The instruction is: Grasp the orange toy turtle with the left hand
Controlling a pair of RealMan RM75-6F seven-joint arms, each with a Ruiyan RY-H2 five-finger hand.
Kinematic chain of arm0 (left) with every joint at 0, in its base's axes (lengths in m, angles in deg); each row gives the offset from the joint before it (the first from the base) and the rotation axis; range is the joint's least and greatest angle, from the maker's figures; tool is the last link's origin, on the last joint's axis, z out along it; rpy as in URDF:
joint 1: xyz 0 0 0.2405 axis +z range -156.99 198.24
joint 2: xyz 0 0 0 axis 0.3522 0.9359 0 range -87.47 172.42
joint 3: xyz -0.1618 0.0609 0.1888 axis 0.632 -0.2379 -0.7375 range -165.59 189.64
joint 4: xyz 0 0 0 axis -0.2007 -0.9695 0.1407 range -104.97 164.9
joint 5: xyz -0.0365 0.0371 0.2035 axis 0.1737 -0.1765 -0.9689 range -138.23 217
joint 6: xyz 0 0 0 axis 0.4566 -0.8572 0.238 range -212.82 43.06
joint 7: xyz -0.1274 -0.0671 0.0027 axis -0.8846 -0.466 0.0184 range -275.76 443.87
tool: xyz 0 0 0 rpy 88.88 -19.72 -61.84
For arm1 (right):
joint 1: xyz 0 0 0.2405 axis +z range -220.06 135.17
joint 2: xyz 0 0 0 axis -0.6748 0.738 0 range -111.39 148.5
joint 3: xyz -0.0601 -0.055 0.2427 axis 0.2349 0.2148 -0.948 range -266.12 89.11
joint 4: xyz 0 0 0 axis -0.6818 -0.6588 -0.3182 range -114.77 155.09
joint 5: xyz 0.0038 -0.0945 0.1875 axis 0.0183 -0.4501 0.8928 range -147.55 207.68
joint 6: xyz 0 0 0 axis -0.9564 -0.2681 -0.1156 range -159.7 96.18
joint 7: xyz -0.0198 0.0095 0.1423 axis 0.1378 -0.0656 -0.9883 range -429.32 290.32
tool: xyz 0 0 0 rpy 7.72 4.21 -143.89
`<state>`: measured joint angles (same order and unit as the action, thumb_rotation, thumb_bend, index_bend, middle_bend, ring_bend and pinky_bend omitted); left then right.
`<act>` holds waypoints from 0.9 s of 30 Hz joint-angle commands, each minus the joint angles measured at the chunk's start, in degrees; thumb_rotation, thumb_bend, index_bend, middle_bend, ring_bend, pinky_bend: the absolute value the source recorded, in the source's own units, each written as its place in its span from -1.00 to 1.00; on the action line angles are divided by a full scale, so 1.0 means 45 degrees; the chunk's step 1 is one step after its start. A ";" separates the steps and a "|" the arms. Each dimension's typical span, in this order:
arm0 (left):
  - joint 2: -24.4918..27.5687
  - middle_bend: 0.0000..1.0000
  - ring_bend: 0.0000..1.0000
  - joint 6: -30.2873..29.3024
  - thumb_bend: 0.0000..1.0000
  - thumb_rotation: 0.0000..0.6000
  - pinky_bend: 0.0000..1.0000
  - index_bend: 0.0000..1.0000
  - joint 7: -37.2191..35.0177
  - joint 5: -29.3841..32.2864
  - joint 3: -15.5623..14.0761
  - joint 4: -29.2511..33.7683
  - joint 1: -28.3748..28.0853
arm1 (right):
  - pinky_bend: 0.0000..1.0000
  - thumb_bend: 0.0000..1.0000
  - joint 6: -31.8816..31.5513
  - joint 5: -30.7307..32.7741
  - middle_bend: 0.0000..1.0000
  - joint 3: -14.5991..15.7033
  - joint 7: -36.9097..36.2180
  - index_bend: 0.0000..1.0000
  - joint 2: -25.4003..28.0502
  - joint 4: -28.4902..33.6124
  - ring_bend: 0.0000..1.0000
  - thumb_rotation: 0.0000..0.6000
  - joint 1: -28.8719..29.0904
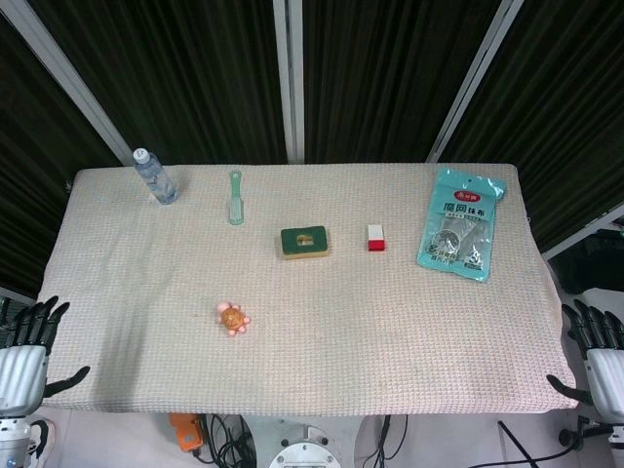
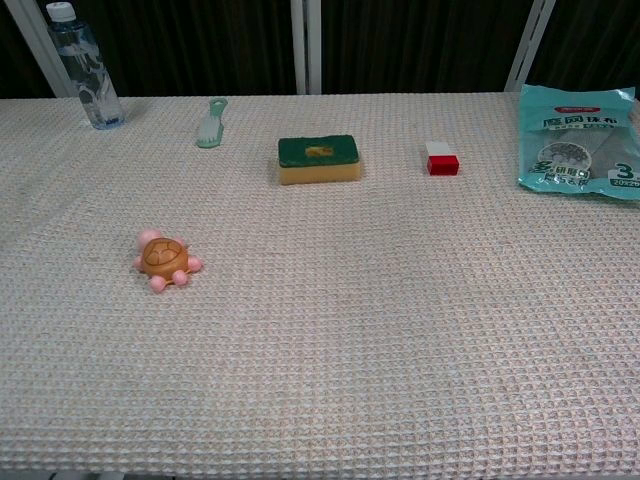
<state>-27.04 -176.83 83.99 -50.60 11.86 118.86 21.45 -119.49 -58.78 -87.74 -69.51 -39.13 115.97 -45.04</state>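
The orange toy turtle (image 1: 233,318) with pink legs lies flat on the beige cloth, left of centre; the chest view shows the turtle (image 2: 165,258) alone on the weave. My left hand (image 1: 27,349) hangs off the table's near left corner, fingers spread, holding nothing, well left of the turtle. Off the near right corner my right hand (image 1: 597,346) is likewise spread and empty. Neither hand appears in the chest view.
A water bottle (image 1: 155,175) stands at the far left. A green brush (image 1: 235,197), a green-topped sponge (image 1: 305,242), a red and white block (image 1: 376,237) and a teal packet (image 1: 461,222) lie along the far half of the table (image 1: 390,341).
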 commanded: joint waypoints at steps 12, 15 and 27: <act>0.0005 -1.00 -1.00 0.0141 -0.89 1.00 -1.00 -0.83 -0.0280 -0.0184 0.0086 0.0164 -0.0203 | -1.00 -0.95 -0.0019 0.0076 -1.00 -0.0112 -0.0388 -1.00 0.0023 -0.0011 -1.00 1.00 0.0022; 0.0077 -0.99 -1.00 0.0370 -0.89 1.00 -1.00 -0.83 -0.0735 -0.0389 0.0110 0.0271 -0.0458 | -1.00 -0.95 -0.0023 0.0153 -1.00 -0.0211 -0.0465 -1.00 0.0221 0.0200 -1.00 1.00 0.0064; -0.0631 -0.98 -1.00 0.3008 -0.72 1.00 -0.85 -0.83 0.1606 -0.0739 0.0767 0.1074 -0.2745 | -1.00 -0.84 0.0528 0.0340 -1.00 -0.0344 -0.0199 -1.00 0.0337 0.0482 -1.00 1.00 0.0417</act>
<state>-28.57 -166.16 87.72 -53.98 14.05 122.07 11.79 -117.24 -57.12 -89.33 -70.42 -37.53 118.07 -43.28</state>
